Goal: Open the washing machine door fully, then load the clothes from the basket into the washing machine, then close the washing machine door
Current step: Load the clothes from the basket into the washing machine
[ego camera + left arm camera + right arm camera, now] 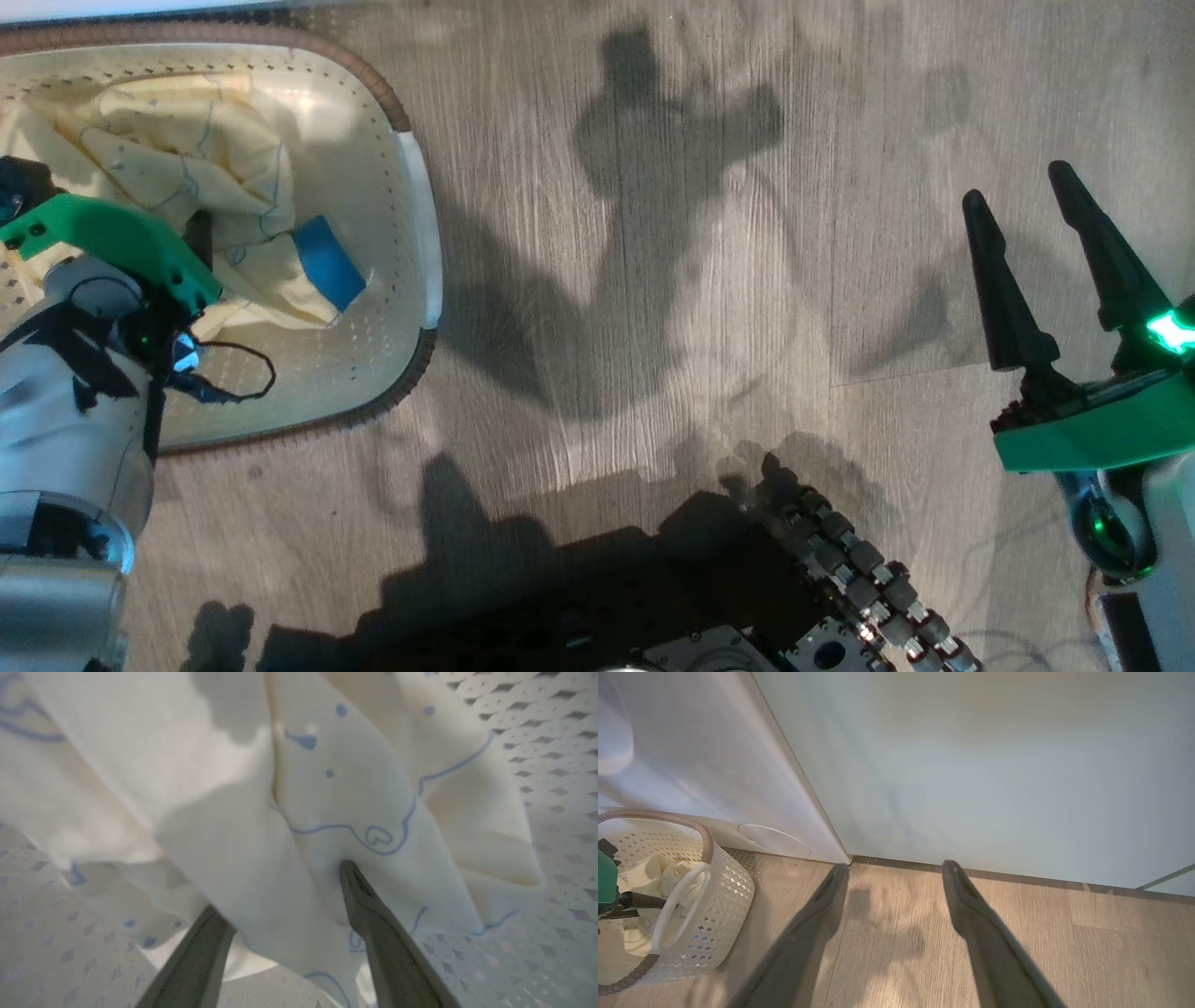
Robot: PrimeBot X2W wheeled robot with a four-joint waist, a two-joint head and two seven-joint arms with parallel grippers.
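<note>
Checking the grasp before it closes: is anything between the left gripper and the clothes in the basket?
Nothing visible stands between them. The left gripper is open inside the basket, its fingers straddling a fold of the clothes. One fingertip presses into the fabric, and the other is tucked under it.
</note>
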